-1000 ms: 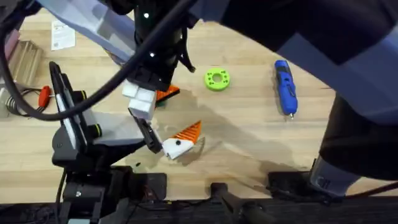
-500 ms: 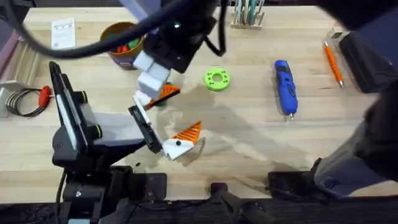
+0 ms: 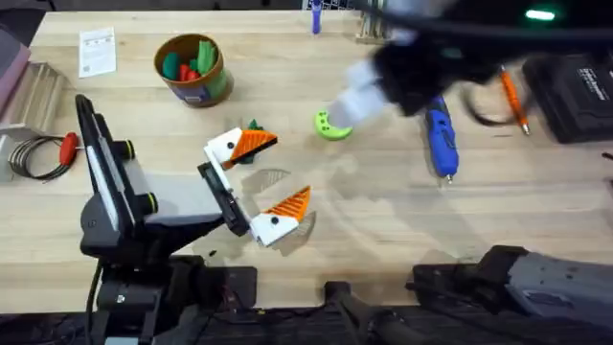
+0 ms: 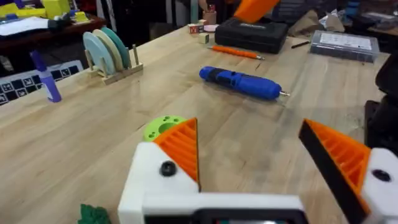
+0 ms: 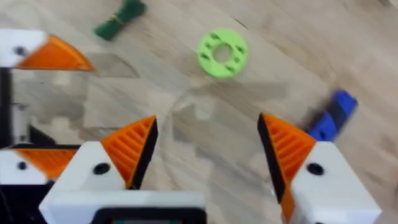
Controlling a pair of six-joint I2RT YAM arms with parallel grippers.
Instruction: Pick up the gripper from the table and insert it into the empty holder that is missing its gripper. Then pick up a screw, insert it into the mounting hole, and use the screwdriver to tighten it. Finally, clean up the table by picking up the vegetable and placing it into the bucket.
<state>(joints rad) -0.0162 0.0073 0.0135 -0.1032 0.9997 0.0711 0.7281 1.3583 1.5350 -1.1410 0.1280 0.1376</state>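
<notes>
My left gripper (image 3: 287, 171) stands open over the table's middle. Each of its white holders (image 3: 222, 149) carries an orange ribbed gripper pad (image 3: 257, 142). In the left wrist view a dark screw head (image 4: 166, 168) shows in the white mount beside the pad. My right gripper (image 5: 207, 121) is open and empty, blurred above the lime-green disc (image 3: 332, 125). The blue screwdriver (image 3: 439, 134) lies to the right. The dark green vegetable (image 3: 252, 125) lies by the far pad. The tan bucket (image 3: 192, 67) stands at the back left.
An orange pen (image 3: 510, 96) and a black case (image 3: 575, 86) lie at the far right. A red-handled screwdriver (image 3: 67, 149) and a wire coil lie at the left edge. A white card (image 3: 96, 53) lies at the back left.
My right arm has pulled away from the left gripper's far finger and swung up and to the right, uncovering the bucket. The left arm has not moved.
</notes>
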